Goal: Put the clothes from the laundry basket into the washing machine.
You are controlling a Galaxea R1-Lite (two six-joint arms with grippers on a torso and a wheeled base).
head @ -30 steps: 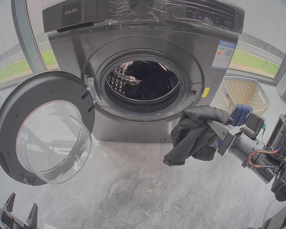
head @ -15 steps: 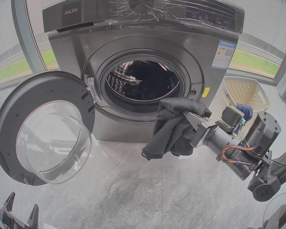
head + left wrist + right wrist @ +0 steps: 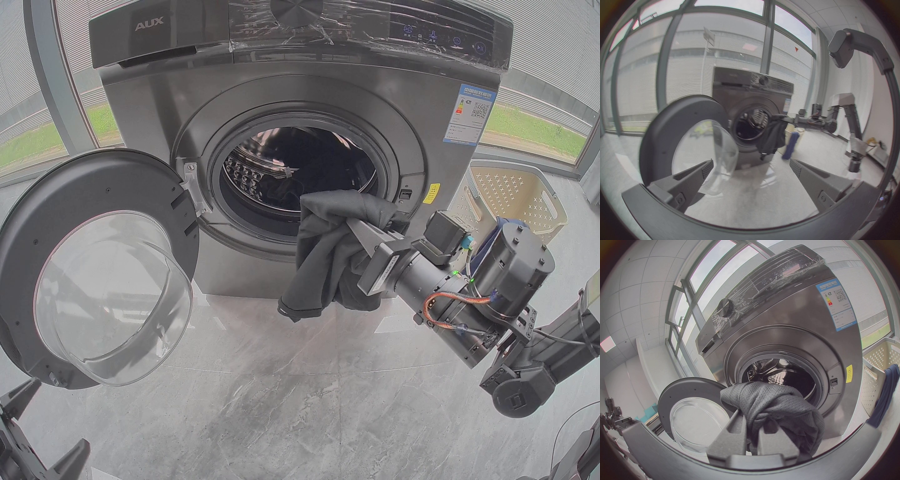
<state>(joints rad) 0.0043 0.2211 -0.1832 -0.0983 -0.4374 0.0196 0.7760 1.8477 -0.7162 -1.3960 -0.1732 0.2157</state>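
The grey washing machine (image 3: 300,81) stands with its round door (image 3: 94,269) swung open to the left. Dark clothes lie inside the drum (image 3: 300,169). My right gripper (image 3: 355,226) is shut on a dark grey garment (image 3: 328,250) and holds it at the lower right rim of the drum opening, with the cloth hanging down in front of the machine. The right wrist view shows the garment (image 3: 775,405) bunched over the right gripper (image 3: 753,430). My left gripper (image 3: 750,175) is open and holds nothing, low at the near left (image 3: 44,431).
A beige laundry basket (image 3: 519,194) stands right of the machine, with a blue garment (image 3: 884,396) draped over its rim. The open door takes up the left side. Bare grey floor (image 3: 300,387) lies in front of the machine. Windows run behind.
My right arm has carried the grey garment left, from beside the basket to the drum opening. My left gripper has shifted a little at the lower left.
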